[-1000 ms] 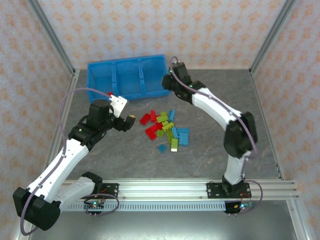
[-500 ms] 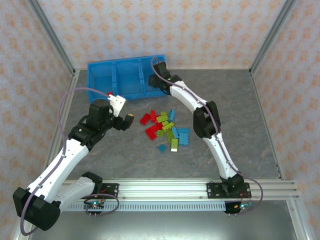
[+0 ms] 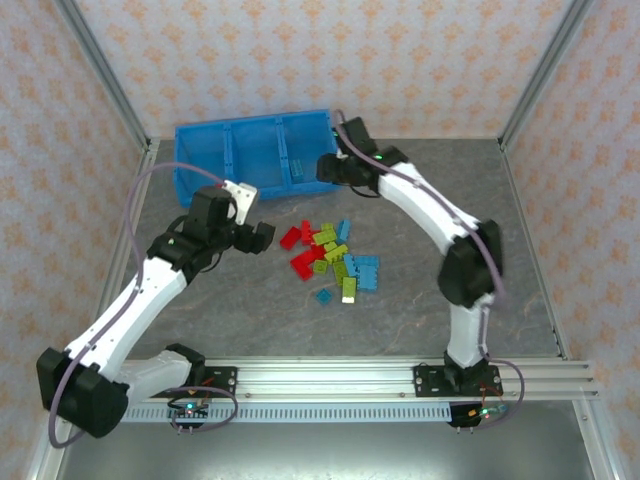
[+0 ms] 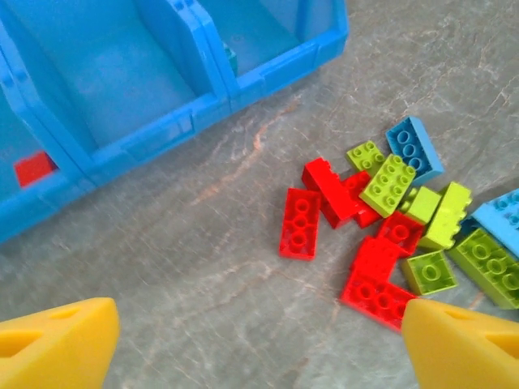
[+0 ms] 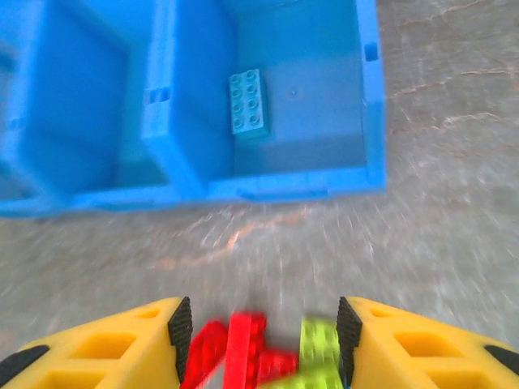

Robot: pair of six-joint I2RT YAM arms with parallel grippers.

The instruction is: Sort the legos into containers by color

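The legos point(image 3: 332, 257) lie as a loose pile of red, lime green and light blue bricks in the middle of the table, also seen as the pile point(image 4: 389, 219) in the left wrist view. The containers are three compartments of a blue tray point(image 3: 205, 150) at the far left. One light blue brick point(image 5: 247, 101) lies in its right compartment, and a red brick point(image 4: 35, 168) in its left one. My left gripper point(image 4: 259, 348) is open and empty, just left of the pile. My right gripper point(image 5: 263, 340) is open and empty, at the tray's right end, with blurred red and green bricks in its view.
Metal frame posts point(image 3: 100, 75) and patterned walls close in the table on the left, right and far sides. Bare grey table point(image 3: 200, 310) lies to the left of and in front of the pile. The right arm point(image 3: 440, 215) arches over the table's right half.
My right gripper has drawn back from over the tray's right compartment to the tray's right end. My left gripper has barely moved.
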